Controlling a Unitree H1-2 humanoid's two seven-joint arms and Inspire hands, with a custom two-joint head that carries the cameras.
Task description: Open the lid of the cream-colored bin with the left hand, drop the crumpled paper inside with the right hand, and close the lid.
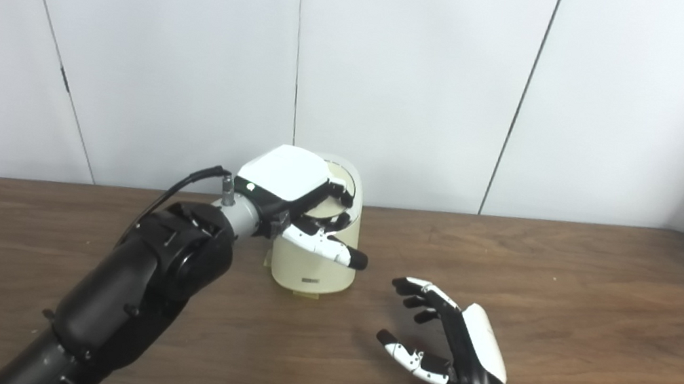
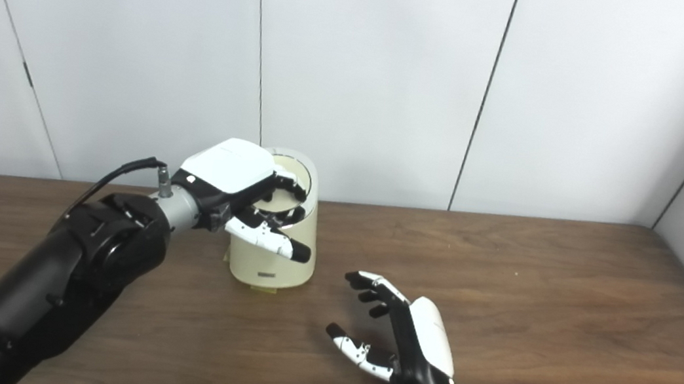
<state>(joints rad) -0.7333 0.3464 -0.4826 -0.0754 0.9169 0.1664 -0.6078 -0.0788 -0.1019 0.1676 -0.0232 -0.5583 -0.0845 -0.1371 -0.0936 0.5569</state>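
Note:
The cream-colored bin (image 1: 314, 266) stands upright on the wooden table, left of centre. Its round lid (image 1: 345, 174) lies flat on top, mostly covered by my left hand (image 1: 290, 186). That hand reaches over the bin from the left, its fingers curled down onto the lid and its thumb (image 1: 334, 252) sticking out in front of the bin wall without gripping. My right hand (image 1: 453, 344) hovers low over the table to the right of the bin and nearer to me, palm turned left, fingers spread, holding nothing. I see no crumpled paper in either view.
The brown table (image 1: 566, 294) runs back to white wall panels (image 1: 409, 82) just behind the bin. A cable (image 1: 184, 184) loops off my left wrist. The table's right edge meets a side wall at far right.

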